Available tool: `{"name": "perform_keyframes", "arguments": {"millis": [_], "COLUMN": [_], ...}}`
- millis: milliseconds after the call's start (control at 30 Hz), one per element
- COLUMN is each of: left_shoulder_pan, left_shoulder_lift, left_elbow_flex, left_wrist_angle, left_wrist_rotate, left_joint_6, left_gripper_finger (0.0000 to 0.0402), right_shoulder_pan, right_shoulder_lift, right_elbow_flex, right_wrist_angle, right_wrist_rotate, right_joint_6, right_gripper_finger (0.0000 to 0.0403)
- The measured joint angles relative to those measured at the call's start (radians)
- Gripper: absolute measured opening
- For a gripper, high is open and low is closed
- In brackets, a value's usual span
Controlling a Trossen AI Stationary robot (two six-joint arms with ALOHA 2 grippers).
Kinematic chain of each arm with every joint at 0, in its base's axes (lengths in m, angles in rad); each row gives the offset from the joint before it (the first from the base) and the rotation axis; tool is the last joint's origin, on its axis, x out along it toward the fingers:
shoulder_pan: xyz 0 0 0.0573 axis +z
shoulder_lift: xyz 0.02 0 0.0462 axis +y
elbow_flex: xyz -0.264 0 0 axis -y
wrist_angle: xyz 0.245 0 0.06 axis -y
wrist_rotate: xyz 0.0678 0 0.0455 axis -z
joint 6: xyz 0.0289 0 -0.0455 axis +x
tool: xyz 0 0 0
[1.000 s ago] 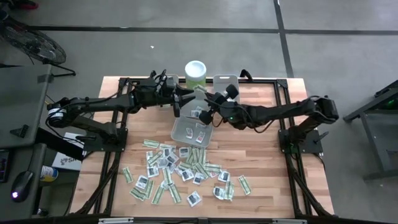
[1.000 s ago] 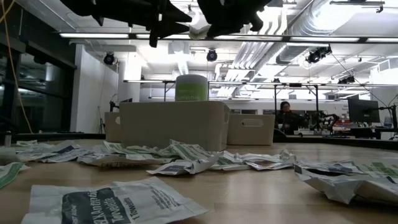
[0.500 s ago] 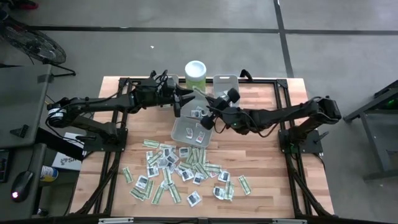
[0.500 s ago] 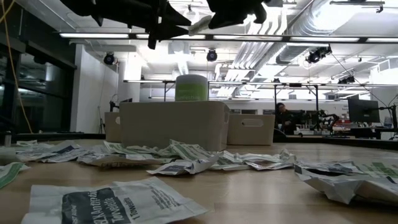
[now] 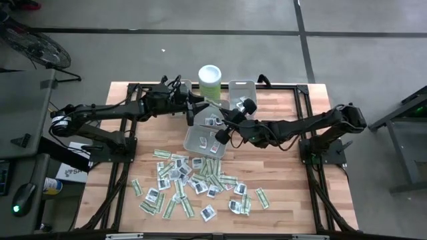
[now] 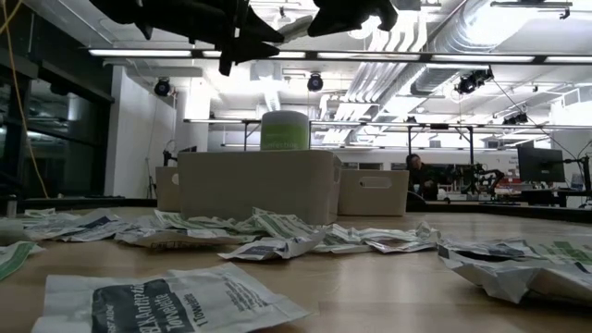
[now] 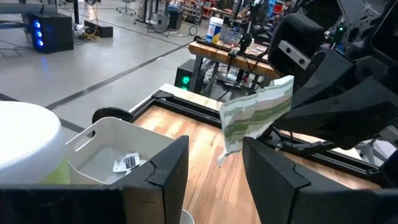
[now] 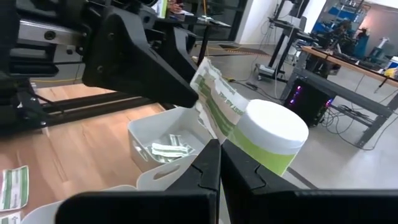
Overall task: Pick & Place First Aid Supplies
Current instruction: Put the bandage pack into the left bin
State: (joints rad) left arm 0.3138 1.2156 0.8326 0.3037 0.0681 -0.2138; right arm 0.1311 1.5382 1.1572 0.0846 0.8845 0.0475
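**A:** Where's the packet just now?

**B:** A green-striped strip packet (image 8: 214, 102) is pinched by its lower end in the right gripper (image 8: 219, 163), whose fingers are closed tight on it. The rest stands up free above the fingertips, creased and leaning. It hangs in the air above the near bin (image 5: 204, 138).

**A:** And the left gripper?

**B:** The left gripper (image 7: 214, 165) sits just across from it, jaws parted, the packet's loose end hanging between its two fingers (image 7: 171, 165) without, as far as I can tell, touching either. Looks to me like a handover being lined up.

**A:** How will it handle?

**B:** Very light, thin, soft paper; it flops and crumples instead of holding shape. I'd take it well in from the edge, across the flat faces, since a corner grip may tear or slip out.

**A:** What's beyond the grippers?

**B:** Past the right one, the white-lidded green canister (image 8: 270, 140) and a far bin (image 8: 163, 146) with strips lying in it. Below both, the near bin holds a few square packets. Well away toward the table's near edge lies the scattered pile of supplies (image 5: 193, 183).
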Motion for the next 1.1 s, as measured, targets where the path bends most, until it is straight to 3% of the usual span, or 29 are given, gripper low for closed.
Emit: {"name": "perform_keyframes", "arguments": {"millis": [133,400,633,767,967,1100], "left_shoulder_pan": [0.0,0.0,0.0,0.0,0.0,0.0], "left_shoulder_lift": [0.0,0.0,0.0,0.0,0.0,0.0], "left_elbow_flex": [0.0,0.0,0.0,0.0,0.0,0.0], "left_wrist_angle": [0.0,0.0,0.0,0.0,0.0,-0.004], "left_wrist_rotate": [0.001,0.083,0.076,0.074,0.075,0.078], "left_joint_6": [0.0,-0.003,-0.031,-0.031,-0.029,-0.028], "left_gripper_finger": [0.0152,0.0152,0.0146,0.0108,0.0013,0.0011], "right_shoulder_pan": [0.008,-0.037,-0.053,-0.053,-0.053,-0.053], "right_shoulder_lift": [-0.003,-0.003,-0.003,-0.003,-0.003,-0.003], "right_elbow_flex": [0.0,-0.001,-0.001,-0.001,-0.001,-0.001], "right_wrist_angle": [-0.002,-0.031,-0.029,-0.039,-0.042,-0.042], "right_wrist_rotate": [0.005,-0.107,-0.161,-0.161,-0.162,-0.162], "right_joint_6": [0.003,0.083,0.094,0.105,0.109,0.107], "right_gripper_finger": [0.0,0.0,0.0,0.0,0.0,0.0]}}
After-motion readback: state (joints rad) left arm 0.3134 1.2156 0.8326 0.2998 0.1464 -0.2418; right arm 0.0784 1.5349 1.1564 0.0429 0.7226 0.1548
